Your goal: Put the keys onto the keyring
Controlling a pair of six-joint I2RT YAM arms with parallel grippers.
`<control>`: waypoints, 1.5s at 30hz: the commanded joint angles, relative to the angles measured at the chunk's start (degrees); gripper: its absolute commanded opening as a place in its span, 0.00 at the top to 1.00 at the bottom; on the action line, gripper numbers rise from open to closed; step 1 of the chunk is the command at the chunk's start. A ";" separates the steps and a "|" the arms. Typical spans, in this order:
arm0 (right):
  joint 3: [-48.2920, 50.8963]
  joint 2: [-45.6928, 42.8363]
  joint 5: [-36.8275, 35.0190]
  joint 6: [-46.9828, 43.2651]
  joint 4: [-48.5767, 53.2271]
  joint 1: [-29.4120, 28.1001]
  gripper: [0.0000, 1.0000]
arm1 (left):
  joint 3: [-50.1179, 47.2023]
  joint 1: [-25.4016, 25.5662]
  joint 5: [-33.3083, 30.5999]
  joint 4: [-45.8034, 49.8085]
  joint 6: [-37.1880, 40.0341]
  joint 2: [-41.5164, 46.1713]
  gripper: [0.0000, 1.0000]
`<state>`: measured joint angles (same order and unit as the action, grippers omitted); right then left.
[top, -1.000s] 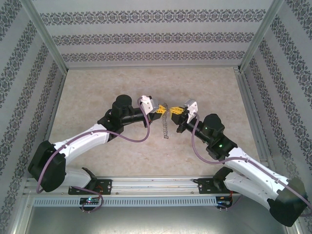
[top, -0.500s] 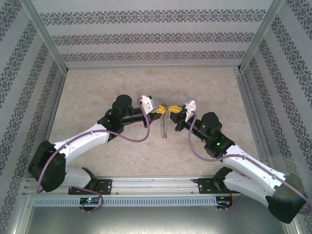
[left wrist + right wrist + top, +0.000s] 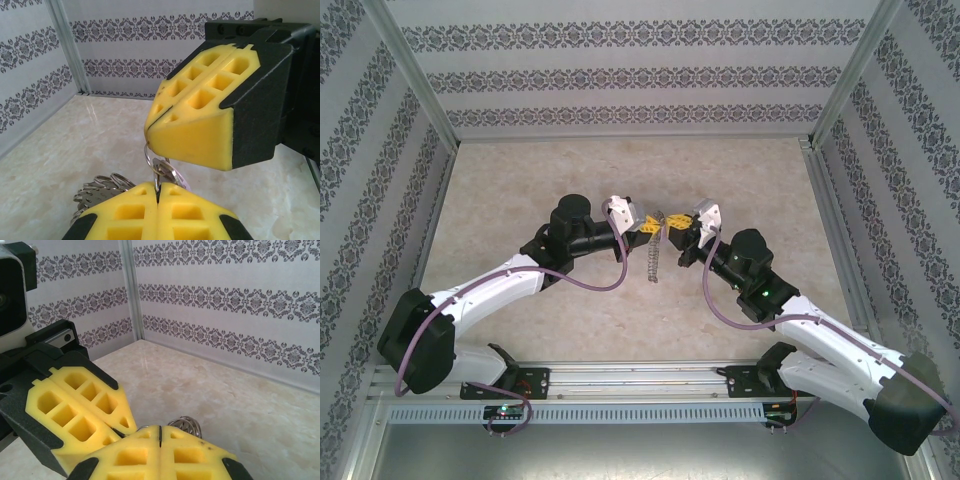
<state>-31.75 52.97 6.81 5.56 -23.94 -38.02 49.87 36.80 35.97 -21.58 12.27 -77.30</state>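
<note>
The left gripper [image 3: 648,229] and right gripper [image 3: 677,231] are flanking the top of the dangling keyring [image 3: 653,262], both closed.

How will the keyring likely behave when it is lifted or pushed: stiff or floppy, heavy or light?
Likely to swing: the keyring hangs loose below the shut left gripper, pinched only at its top. Probably light, as that fingertip pinch seems to carry it. Its thin scalloped wire looks springy and may snag.

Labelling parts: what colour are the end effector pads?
Yellow pads, clearest in the left wrist view.
</note>
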 commanded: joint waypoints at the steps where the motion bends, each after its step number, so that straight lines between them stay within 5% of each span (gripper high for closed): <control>1: 0.41 -1.18 -1.86 -0.94 -1.67 0.08 1.00 | 1.31 0.86 2.35 -3.88 -1.87 0.78 1.00; 45: 3.27 -0.80 -2.96 -0.33 -2.17 1.67 1.00 | 0.67 0.82 3.39 -10.67 -8.14 -0.35 1.00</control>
<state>-29.36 52.31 4.91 5.58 -25.06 -36.99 49.84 36.82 37.52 -27.11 5.04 -78.06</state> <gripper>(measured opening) 0.056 0.050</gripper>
